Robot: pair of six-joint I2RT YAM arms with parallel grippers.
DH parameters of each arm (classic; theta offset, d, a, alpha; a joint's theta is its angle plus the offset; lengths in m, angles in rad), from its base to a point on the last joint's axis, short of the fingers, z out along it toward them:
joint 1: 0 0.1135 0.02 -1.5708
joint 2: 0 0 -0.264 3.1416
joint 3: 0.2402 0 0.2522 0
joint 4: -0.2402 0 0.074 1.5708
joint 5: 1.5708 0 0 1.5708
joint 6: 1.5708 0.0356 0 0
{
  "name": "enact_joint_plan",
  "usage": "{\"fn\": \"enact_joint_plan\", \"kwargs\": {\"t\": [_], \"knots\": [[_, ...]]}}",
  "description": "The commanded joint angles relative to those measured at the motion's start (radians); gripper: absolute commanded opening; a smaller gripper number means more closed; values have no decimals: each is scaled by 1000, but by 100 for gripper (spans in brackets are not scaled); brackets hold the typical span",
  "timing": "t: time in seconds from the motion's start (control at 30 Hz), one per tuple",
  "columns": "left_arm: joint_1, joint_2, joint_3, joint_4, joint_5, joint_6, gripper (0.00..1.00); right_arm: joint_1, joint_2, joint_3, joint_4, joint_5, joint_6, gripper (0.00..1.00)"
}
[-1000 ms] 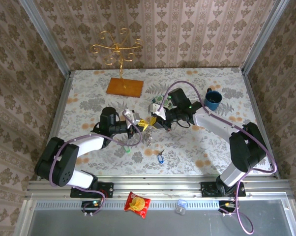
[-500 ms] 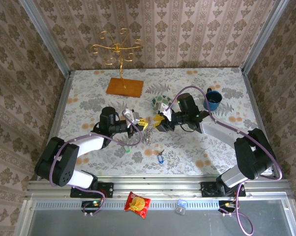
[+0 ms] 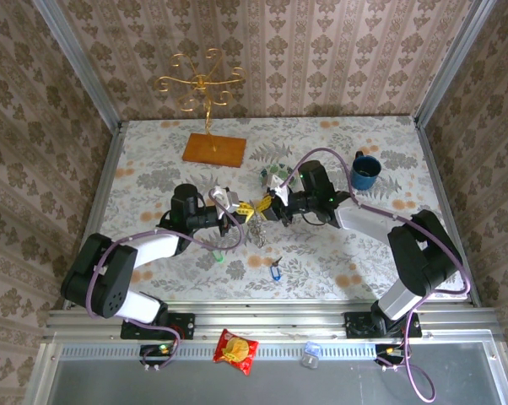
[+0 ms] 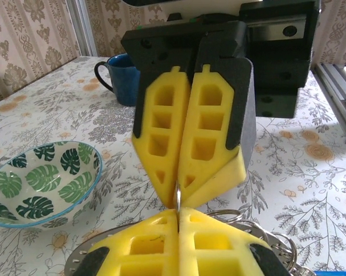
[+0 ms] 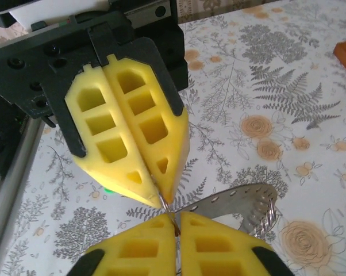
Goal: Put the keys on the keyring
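Damask wallpaper (image 3: 321, 51) surrounds a floral tabletop (image 3: 153, 160).

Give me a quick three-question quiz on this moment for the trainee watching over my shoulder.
1. True or false: the green key and the blue key both lie on the table, off the keyring.
2. What stands nearest the table's right edge? A. the patterned bowl B. the blue mug C. the wooden board
3. Fill in: the left gripper and the right gripper meet tip to tip above the table, each with its fingers ___.

Key: 1 true; 2 B; 3 shut, apparently pinching the thin metal of the keyring between them.
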Motion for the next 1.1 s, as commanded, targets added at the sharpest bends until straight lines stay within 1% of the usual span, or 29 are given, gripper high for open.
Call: {"fn": "enact_joint_plan", "kwargs": {"t": [0.0,0.03,0.1,0.2,0.23,0.33,0.47,0.57,0.67,0.97,1.07], "knots": [[-5,6,-10,45,21,-17,0,3,6,17,40,-60,11,2],[-5,6,-10,42,17,-14,0,3,5,18,35,-67,5,0],[-4,4,-8,31,10,-8,0,3,2,25,6,-75,-14,0],[-5,-5,-3,4,-7,6,16,3,-2,51,-78,-67,-66,0],[-5,-9,-1,-14,-9,20,18,6,-1,64,-119,-58,-92,0],[-6,-24,21,-94,-9,64,21,21,1,127,-284,-14,-198,0],[-10,-37,40,-152,-7,97,21,44,14,205,-456,40,-304,0],[-14,-42,64,-217,-5,136,21,59,21,242,-514,65,-342,0],[-17,-47,75,-246,-2,152,21,78,34,281,-576,103,-379,0],[-17,-60,75,-260,16,161,19,100,46,298,-591,147,-400,0],[-18,-57,78,-261,22,161,16,107,52,312,-605,146,-409,0]]}}
